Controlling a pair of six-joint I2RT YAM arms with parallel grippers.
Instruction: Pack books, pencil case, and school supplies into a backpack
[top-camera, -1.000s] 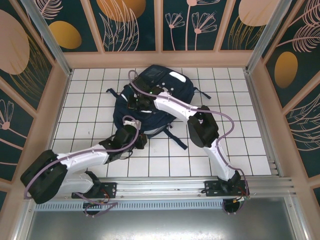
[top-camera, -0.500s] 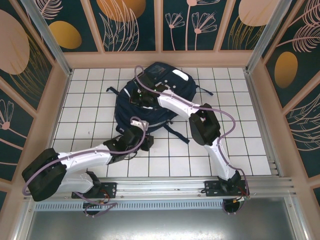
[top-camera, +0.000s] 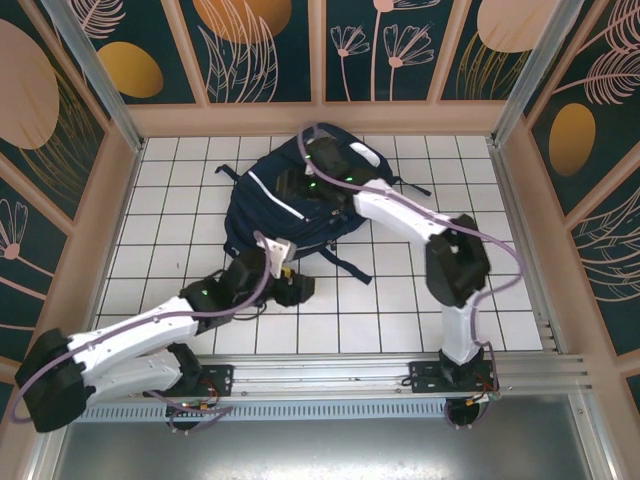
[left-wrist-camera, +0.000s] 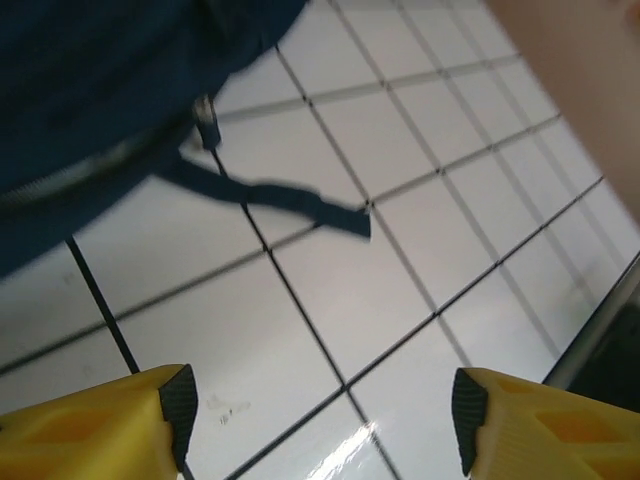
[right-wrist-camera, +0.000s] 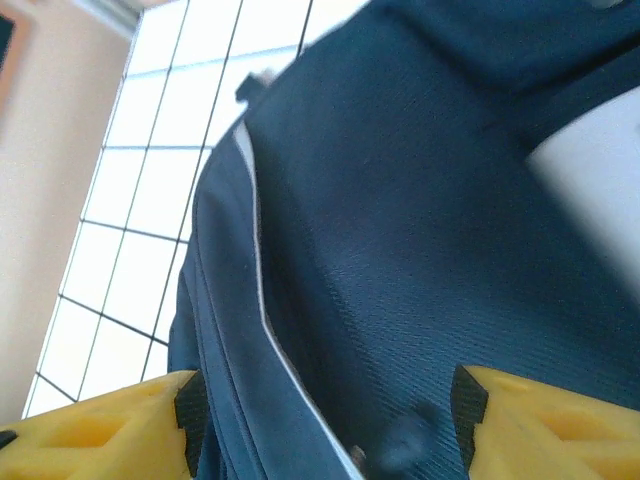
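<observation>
The navy backpack (top-camera: 285, 205) lies at the back middle of the tiled table, its white stripe (top-camera: 272, 195) running across the top. My right gripper (top-camera: 300, 185) hovers over it, open. In the right wrist view the jaws (right-wrist-camera: 325, 410) stand wide above the backpack (right-wrist-camera: 420, 200), with nothing between the pads. My left gripper (top-camera: 295, 288) sits just in front of the bag over bare tile. It is open (left-wrist-camera: 322, 410) and empty, with the backpack (left-wrist-camera: 90, 90) and a dark strap (left-wrist-camera: 280, 197) beyond it. Books, pencil case and school supplies are out of view.
Pink side walls (top-camera: 100, 230) close in the table on three sides, and a metal rail (top-camera: 400, 375) runs along the near edge. Loose backpack straps (top-camera: 345, 265) trail onto the tiles at the front right of the bag.
Both grippers have gone from shut to open. The backpack has stayed in about the same place. My left gripper has moved right, off the bag's front edge; the right arm has swung farther back.
</observation>
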